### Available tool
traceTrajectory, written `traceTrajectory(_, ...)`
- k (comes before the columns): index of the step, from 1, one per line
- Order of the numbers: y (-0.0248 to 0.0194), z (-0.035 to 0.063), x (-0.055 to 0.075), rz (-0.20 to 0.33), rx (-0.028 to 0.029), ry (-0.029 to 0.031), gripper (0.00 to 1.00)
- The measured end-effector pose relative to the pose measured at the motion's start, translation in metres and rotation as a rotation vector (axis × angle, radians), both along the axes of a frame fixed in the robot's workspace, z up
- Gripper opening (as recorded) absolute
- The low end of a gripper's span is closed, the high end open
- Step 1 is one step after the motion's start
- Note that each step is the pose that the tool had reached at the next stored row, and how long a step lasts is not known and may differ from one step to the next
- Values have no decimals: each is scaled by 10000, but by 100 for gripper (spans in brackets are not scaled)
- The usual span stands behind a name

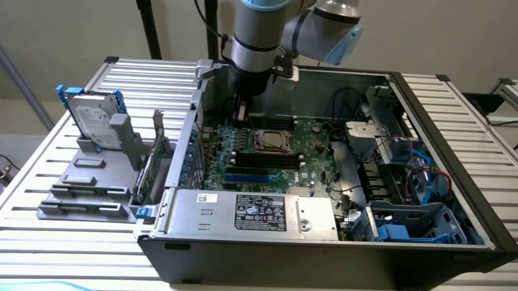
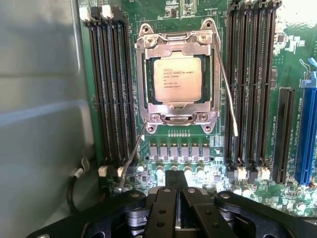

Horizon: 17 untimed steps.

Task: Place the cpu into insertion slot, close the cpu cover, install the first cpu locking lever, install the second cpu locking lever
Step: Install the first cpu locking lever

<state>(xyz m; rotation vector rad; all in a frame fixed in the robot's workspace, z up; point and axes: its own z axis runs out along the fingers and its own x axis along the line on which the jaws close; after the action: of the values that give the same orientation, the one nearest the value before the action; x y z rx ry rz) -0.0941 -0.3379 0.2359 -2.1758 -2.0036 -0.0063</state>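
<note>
Wrist view: cpu (image 2: pixel 177 79) print too blurred to read; gripper (image 2: pixel 176 176) body cropped by the frame edge; case wall (image 2: pixel 39 124) just soft grey blur. Exterior view: arm (image 1: pixel 257 42) cut off at 12 o'clock; insertion slot (image 1: pixel 273 142) too small to tell if the cpu cover (image 1: pixel 273 133) is latched; power supply label (image 1: pixel 263 212) at 6 o'clock unreadable; hard drive (image 1: pixel 91 118) at 9 o'clock hidden only at its right edge behind a grey bracket (image 1: pixel 121 134).

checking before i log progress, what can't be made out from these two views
- Exterior view: the insertion slot is too small to tell how its levers sit.
- Wrist view: the print on the cpu is too fine to read.
- Wrist view: the gripper covers the board beneath it.
</note>
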Motion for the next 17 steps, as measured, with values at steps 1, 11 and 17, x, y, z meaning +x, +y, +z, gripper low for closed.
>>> traceTrajectory(1, 0, 9, -1, -104, 27, 0, 11)
traceTrajectory(11, 0, 34, -1, -1434, 113, -3, 11)
traceTrajectory(17, 0, 40, -18, -2066, 429, 19, 11)
